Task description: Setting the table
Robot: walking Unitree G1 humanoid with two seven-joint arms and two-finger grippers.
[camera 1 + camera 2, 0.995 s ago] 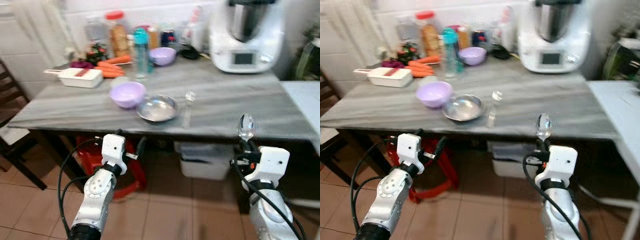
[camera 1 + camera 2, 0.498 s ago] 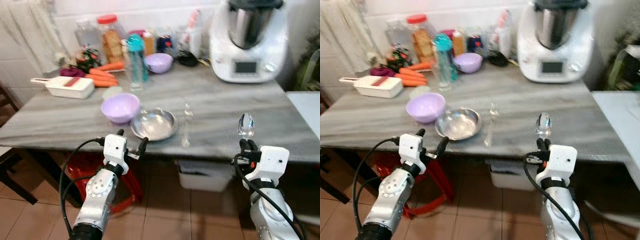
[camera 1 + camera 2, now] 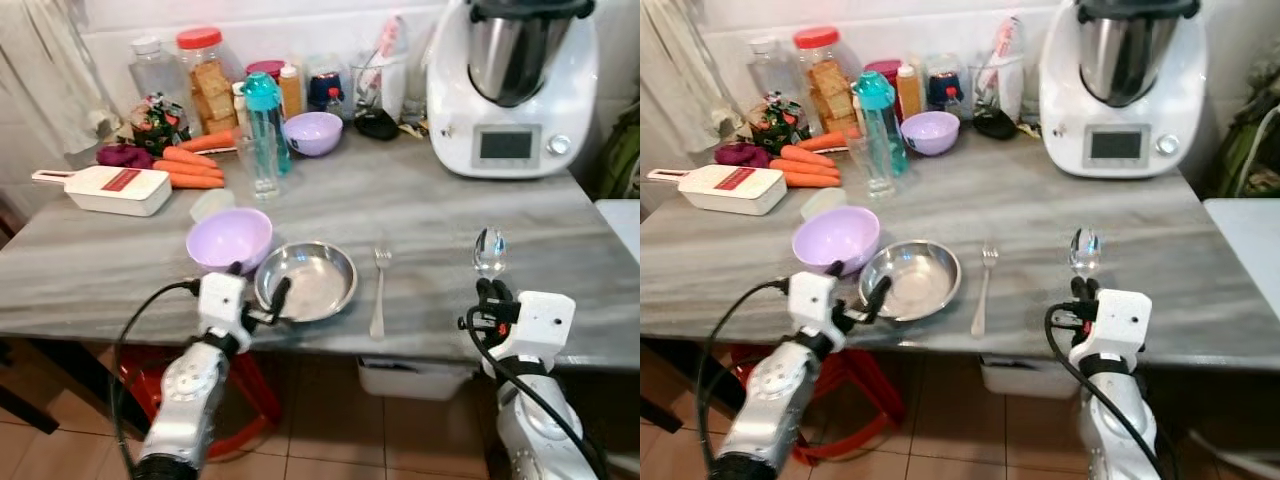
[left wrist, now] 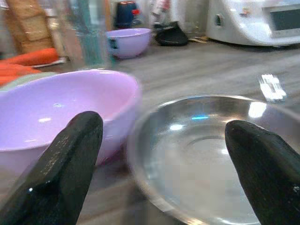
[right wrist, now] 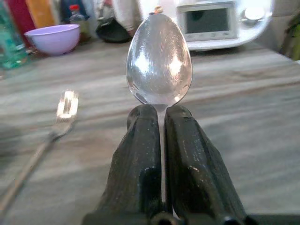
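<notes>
1. Nearest the table's (image 3: 560, 230) front edge, a steel bowl (image 3: 308, 281) and a lilac bowl (image 3: 230, 238) are seen touching side by side, both empty; a second lilac bowl (image 3: 313, 132) is set further back by a teal bottle (image 3: 262, 118) and a biscuit jar (image 3: 205, 78).
2. Compared with a second ago, the table is seen closer and from higher up, as the camera has been moved forward; the fork (image 3: 379, 291) is lying as before, just right of the steel bowl.
3. Spread wide, the left gripper (image 3: 257, 296) is held at the near rims of the two bowls, nothing between its fingers (image 4: 70, 161).
4. Pressed together, the right gripper (image 3: 492, 291) is pinching a spoon (image 5: 159, 64) by its handle, bowl upright, over the table's front edge, right of the fork.
</notes>
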